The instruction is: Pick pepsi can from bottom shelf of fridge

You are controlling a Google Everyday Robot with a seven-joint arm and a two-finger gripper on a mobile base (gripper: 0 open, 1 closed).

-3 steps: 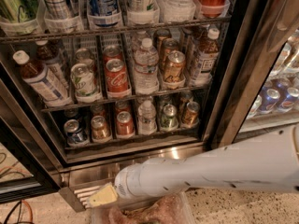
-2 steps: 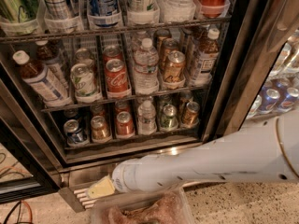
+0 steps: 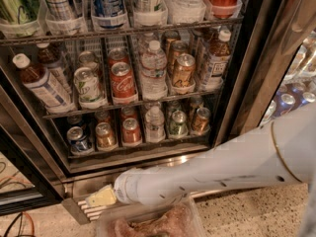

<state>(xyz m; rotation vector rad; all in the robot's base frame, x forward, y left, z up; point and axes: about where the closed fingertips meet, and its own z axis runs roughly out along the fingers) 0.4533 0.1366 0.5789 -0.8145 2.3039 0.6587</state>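
The fridge (image 3: 247, 83) stands open in front of me. The pepsi can (image 3: 78, 139), dark blue with a silver top, stands in the leftmost lane of the bottom shelf (image 3: 143, 148). My gripper (image 3: 101, 197) is at the end of my white arm, low in front of the steel grille (image 3: 86, 209) at the fridge's base. It is below the bottom shelf and slightly right of the pepsi can, outside the fridge, not touching any can.
On the bottom shelf, right of the pepsi can, stand a gold-brown can (image 3: 104, 135), a red cola can (image 3: 131, 131), a water bottle (image 3: 154, 124) and a green can (image 3: 177, 123). A clear plastic bin (image 3: 148, 221) lies under my arm. Cables (image 3: 19, 223) lie at the lower left.
The gripper has shifted slightly up and to the left along the grille. The rear of my arm has swung higher at the right. The cans have not moved.
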